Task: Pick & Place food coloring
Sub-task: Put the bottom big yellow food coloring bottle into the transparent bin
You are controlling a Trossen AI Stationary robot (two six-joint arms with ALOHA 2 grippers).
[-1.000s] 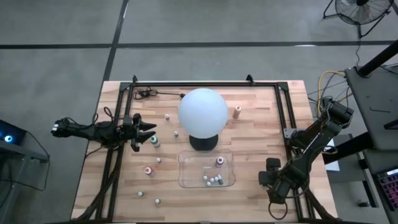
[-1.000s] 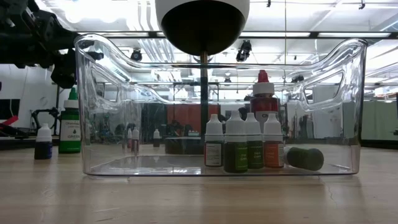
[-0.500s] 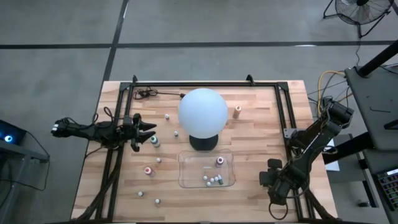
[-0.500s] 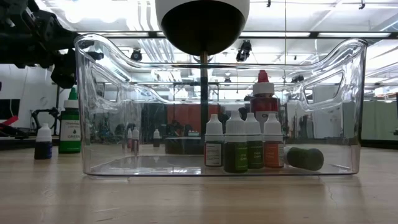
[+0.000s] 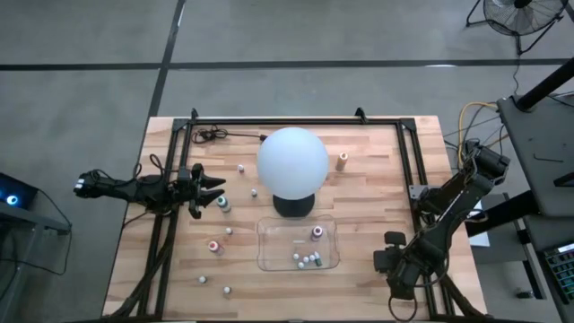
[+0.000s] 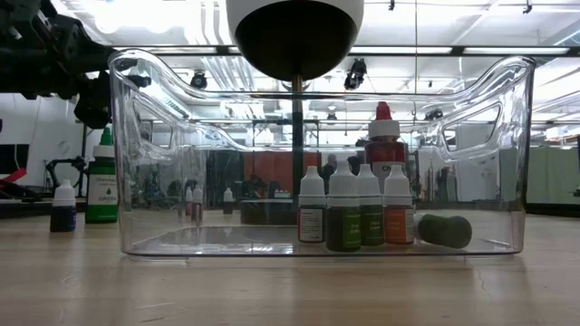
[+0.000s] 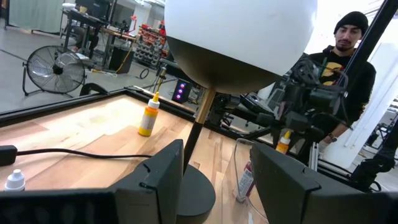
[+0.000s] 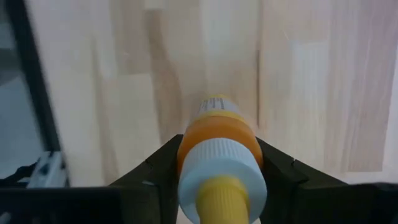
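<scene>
Small food coloring bottles stand scattered upright on the wooden table: a teal one (image 5: 222,203), a pink one (image 5: 213,245), an orange one (image 5: 343,161). Several more stand in the clear tray (image 5: 299,242), also seen in the low view (image 6: 356,217). My right gripper (image 5: 389,260), near the table's right front corner, is shut on an orange bottle with a white cap and yellow tip (image 8: 219,168). That bottle also shows far off in the left wrist view (image 7: 283,142). My left gripper (image 5: 213,190) is open at the table's left side, beside the teal bottle, with nothing between its fingers (image 7: 158,177). My right gripper pinches the orange bottle's body (image 8: 217,134) just below the white cap, one finger (image 8: 158,171) on each side. The fingers come from above, pointing down. The bottle stands upright in the hold, tip up. Whether its base is off the table I cannot tell.
A white globe lamp (image 5: 292,161) on a dark round base stands mid-table, just behind the tray. A black frame rail (image 5: 296,121) runs along the far edge and both sides. A black cable (image 5: 215,135) lies at the far left. A person (image 7: 348,56) stands beyond the table's right side.
</scene>
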